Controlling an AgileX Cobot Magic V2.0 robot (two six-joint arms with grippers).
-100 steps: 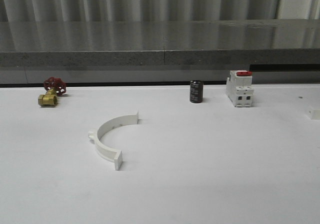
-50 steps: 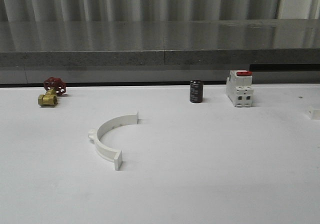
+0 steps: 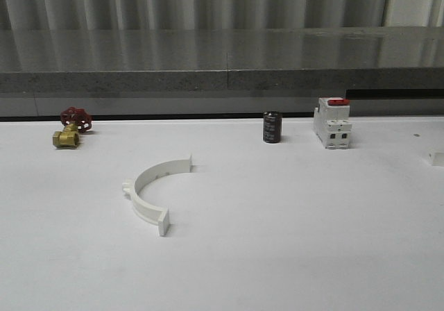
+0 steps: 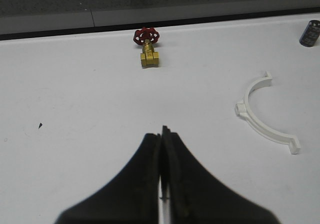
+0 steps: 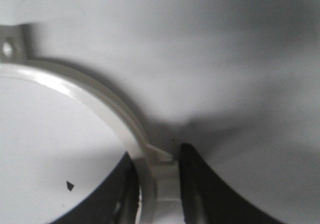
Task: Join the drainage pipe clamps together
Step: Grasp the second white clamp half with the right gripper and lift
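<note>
**One half gripped, the other waiting**

The right pincer (image 5: 156, 181) has its fingers closed against a white half-clamp (image 5: 95, 101), squeezing the band beside its side lug; the arc curves off toward a holed end tab. In the front view a small white piece (image 3: 436, 158) at the 3 o'clock edge of the surface (image 3: 291, 241) may be part of it, though I cannot tell for sure. The second half-clamp (image 3: 154, 189) lies flat on the surface left of centre, its opening facing 3 o'clock, well apart from the first.

The left pincer (image 4: 162, 134) is pressed shut with nothing in it, hovering high over bare surface, the free half-clamp off at its 2 o'clock.

Judged risks: the grip sits on a thin, slick band, so the half could pivot or slip once lifted. The free half is unsecured; pushing tabs together may simply slide it away unless the left pincer pins it. The valve (image 3: 71, 127), capacitor (image 3: 272, 127) and breaker (image 3: 332, 122) stand far back, unlikely to interfere.
</note>
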